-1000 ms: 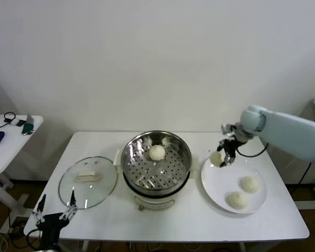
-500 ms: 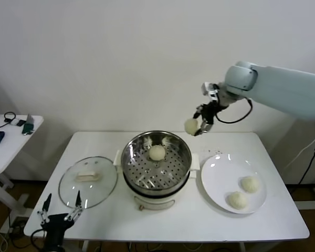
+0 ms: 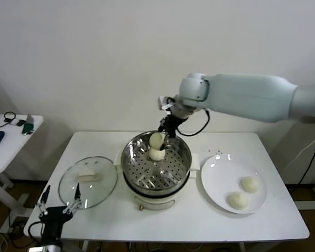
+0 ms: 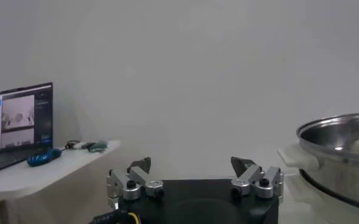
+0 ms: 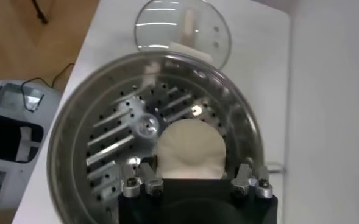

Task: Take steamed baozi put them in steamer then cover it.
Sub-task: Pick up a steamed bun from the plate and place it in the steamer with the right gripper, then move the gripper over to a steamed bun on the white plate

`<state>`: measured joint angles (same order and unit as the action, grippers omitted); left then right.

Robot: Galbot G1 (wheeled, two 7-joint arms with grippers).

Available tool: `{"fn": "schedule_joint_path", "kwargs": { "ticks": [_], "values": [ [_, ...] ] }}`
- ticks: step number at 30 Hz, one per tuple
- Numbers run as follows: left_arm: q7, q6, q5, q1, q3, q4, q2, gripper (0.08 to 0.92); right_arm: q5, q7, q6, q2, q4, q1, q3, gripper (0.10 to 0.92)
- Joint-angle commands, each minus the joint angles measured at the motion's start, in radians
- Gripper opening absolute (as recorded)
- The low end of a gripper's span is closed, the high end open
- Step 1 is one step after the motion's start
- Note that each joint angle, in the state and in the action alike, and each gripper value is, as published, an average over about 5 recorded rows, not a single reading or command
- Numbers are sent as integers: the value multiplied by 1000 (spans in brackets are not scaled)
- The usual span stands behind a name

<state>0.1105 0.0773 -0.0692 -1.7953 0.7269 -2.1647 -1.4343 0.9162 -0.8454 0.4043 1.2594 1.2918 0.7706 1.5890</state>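
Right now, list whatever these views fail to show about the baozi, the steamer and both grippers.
- Head view: the held baozi overlaps the one already in the steamer; contact unclear.
- Right wrist view: the right gripper hides the held baozi's near side and the bun beneath.
- Left wrist view: the frame edge cuts off the steamer; the left gripper, open, hangs off the table's front corner.
- Plate: two baozi, surface detail too small.

We see cream-white baozi (image 3: 156, 142) against the shiny steel steamer (image 3: 156, 164), whose basket floor is dotted with dark perforations, on a white base. To its left lies the clear glass cover (image 3: 88, 182) with a metal rim and cream bar handle. To the right, a plain white plate (image 3: 220, 178) sits on the white table (image 3: 273, 220). The right arm (image 3: 241, 97) is pale blue-white.
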Motion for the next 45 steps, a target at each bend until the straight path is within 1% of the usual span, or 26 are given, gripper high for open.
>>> {"fn": "schedule_joint_path", "kwargs": {
  "ticks": [1,9,15,21,25,31,34,39,41,45],
  "values": [
    [0,-30,0,31,5,-14,12,823,-8,31,21,155,-54,-130,13,698],
    [0,-34,-2,40,5,-5,10,823,-48,13,11,180,-121,-174,11,700],
    [0,-38,-3,54,4,3,12,823,-64,10,10,178,-134,-179,8,707],
    [2,-42,-4,59,2,5,12,823,-59,-9,9,167,-133,-173,-11,806],
    [2,-41,-4,59,2,6,11,823,-60,-36,-3,136,-121,-137,-21,821],
    [3,-40,-5,59,-2,5,6,823,-74,-137,-79,9,-55,13,7,823],
    [4,-42,-2,66,-7,5,1,823,-78,-181,-119,-85,-10,86,37,823],
    [3,-42,4,67,-7,6,3,823,-96,-217,-151,-259,113,190,84,823],
    [4,-41,4,67,-6,7,3,823,-133,-222,-159,-328,165,213,98,823],
    [4,-38,3,60,-3,8,2,823,-257,-239,-178,-476,243,203,102,823]
  ]
}}
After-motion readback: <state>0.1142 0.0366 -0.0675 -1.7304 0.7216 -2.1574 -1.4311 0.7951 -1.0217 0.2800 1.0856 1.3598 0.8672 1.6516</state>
